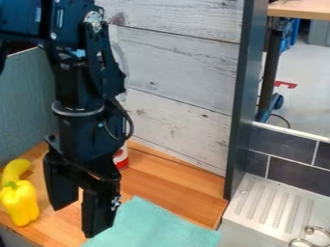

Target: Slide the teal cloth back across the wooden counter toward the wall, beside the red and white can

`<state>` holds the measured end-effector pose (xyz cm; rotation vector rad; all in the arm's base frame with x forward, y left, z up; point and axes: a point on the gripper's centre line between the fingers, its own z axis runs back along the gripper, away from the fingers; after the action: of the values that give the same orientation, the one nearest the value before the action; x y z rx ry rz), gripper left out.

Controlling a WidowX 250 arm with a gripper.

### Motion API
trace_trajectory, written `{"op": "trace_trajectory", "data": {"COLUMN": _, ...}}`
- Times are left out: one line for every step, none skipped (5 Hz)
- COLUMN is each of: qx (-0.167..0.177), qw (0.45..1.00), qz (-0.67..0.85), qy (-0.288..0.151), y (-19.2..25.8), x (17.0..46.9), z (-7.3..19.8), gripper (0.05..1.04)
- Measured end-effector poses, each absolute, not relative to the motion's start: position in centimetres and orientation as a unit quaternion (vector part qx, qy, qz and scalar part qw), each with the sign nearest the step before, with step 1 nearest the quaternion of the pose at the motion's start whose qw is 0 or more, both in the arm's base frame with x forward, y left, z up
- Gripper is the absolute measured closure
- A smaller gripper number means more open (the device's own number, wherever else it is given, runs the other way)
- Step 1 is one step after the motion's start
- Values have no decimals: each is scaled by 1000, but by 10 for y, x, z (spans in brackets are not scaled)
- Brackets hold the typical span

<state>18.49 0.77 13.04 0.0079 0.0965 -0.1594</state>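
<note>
Over wood ctr (161, 185), spread claw (76, 219), btwn yel. pepper (20, 203) & teal cloth (147, 226)

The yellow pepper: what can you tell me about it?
The pepper is bright yellow and smooth-looking, with a short green stem at its upper end. Whether it is real or a toy, I can't tell. It rests on the wooden counter, beside a curved yellow thing; whether they touch is unclear. The open gripper is apart from it.

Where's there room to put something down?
The bare wood between the can, the cloth and the dark post. It's crowded on the left: the pepper, the curved yellow thing and the gripper.
</note>
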Motion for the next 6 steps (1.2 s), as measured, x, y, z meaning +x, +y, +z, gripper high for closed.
{"op": "trace_trajectory", "data": {"qx": 2, "qw": 995, "qz": -79, "qy": 56, "y": 7, "x": 184, "z": 126, "gripper": 83}}
{"op": "trace_trajectory", "data": {"qx": -5, "qw": 996, "qz": -72, "qy": 56, "y": 6, "x": 198, "z": 108, "gripper": 83}}
{"op": "trace_trajectory", "data": {"qx": -8, "qw": 995, "qz": -71, "qy": 70, "y": 9, "x": 208, "z": 86, "gripper": 83}}
{"op": "trace_trajectory", "data": {"qx": -14, "qw": 994, "qz": -67, "qy": 91, "y": 14, "x": 220, "z": 55, "gripper": 83}}
{"op": "trace_trajectory", "data": {"qx": -26, "qw": 995, "qz": -51, "qy": 86, "y": 11, "x": 234, "z": 32, "gripper": 83}}
{"op": "trace_trajectory", "data": {"qx": -46, "qw": 995, "qz": -31, "qy": 88, "y": 3, "x": 249, "z": 18, "gripper": 83}}
